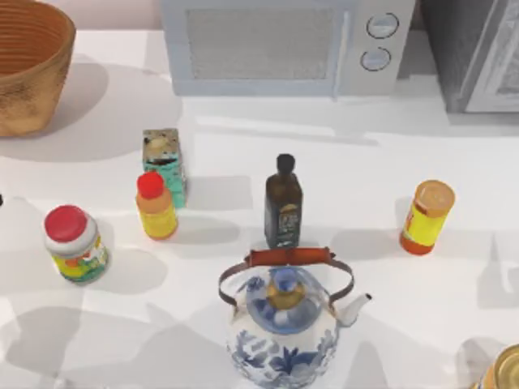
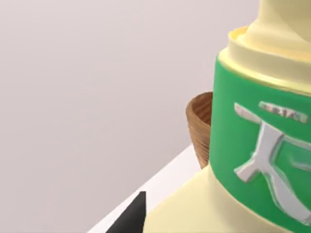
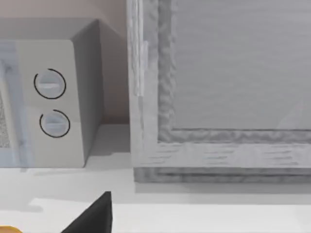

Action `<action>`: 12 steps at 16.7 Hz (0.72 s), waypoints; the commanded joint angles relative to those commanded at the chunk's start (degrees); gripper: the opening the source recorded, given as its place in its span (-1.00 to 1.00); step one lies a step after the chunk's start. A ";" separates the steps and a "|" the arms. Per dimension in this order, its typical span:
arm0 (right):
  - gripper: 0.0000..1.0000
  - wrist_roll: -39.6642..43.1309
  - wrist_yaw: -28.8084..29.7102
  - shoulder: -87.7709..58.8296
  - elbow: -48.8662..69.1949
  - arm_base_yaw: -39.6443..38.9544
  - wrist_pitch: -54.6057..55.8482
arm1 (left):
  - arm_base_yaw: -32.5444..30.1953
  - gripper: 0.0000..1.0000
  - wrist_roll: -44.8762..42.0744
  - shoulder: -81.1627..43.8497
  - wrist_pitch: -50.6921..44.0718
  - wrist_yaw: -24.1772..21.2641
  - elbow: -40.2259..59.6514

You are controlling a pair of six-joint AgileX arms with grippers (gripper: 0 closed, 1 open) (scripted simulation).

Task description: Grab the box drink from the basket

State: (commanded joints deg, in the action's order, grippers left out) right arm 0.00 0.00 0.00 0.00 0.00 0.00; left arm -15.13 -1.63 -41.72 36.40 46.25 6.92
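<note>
From above, we are looking down on the big round woven wicker basket (image 1: 28, 61), tan-brown and ribbed, sitting at the table's far-left corner; its inside is not showing us the box drink, so we are judging it lies low within, hidden by the wall. Neither of our grippers is reaching over the white table (image 1: 454, 146) here, where a teal printed carton (image 1: 165, 165), a red-capped yellow bottle (image 1: 156, 207), a red-lidded jar (image 1: 73, 243), a dark glass bottle (image 1: 284, 203), a yellow canister with an orange lid (image 1: 427, 216) and a blue-and-white porcelain teapot (image 1: 284, 324) are standing in front of a pale grey microwave (image 1: 284, 44). Through our left wrist camera, a cream bottle with a green label (image 2: 257, 145) is looming just ahead of the tool, with the basket (image 2: 200, 126) farther beyond it; a dark fingertip (image 2: 133, 216) is poking in, and we cannot tell whether the left gripper is released or clenched. Through our right wrist camera, the microwave and a grey framed cabinet (image 3: 218, 97) are standing ahead, one dark fingertip (image 3: 95, 216) is showing, and its state we cannot tell either. We are expecting the carton to be light and crushable with slick sides, so we are favouring a gentle pinch across its flat faces.
</note>
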 joint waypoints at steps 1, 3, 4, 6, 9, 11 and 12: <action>1.00 0.00 0.00 0.00 0.00 0.00 0.00 | -0.25 -1.00 -0.02 -0.68 0.57 0.75 0.10; 1.00 0.00 0.00 0.00 0.00 0.00 0.00 | -0.32 -1.00 -0.02 -0.90 0.75 0.99 0.14; 1.00 0.00 0.00 0.00 0.00 0.00 0.00 | -0.32 -1.00 -0.02 -0.90 0.75 0.99 0.14; 1.00 0.00 0.00 0.00 0.00 0.00 0.00 | -0.10 -1.00 -0.11 -0.75 0.62 0.90 -0.16; 1.00 0.00 0.00 0.00 0.00 0.00 0.00 | 0.40 -1.00 -0.09 -2.81 2.58 0.55 -0.43; 1.00 0.00 0.00 0.00 0.00 0.00 0.00 | 1.34 -1.00 -0.05 -6.61 6.60 -0.21 -0.65; 1.00 0.00 0.00 0.00 0.00 0.00 0.00 | 1.95 -1.00 -0.04 -9.00 9.22 -0.74 -0.75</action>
State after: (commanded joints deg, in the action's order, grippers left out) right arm 0.00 0.00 0.00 0.00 0.00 0.00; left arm -13.18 -1.66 -50.72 45.61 45.51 6.17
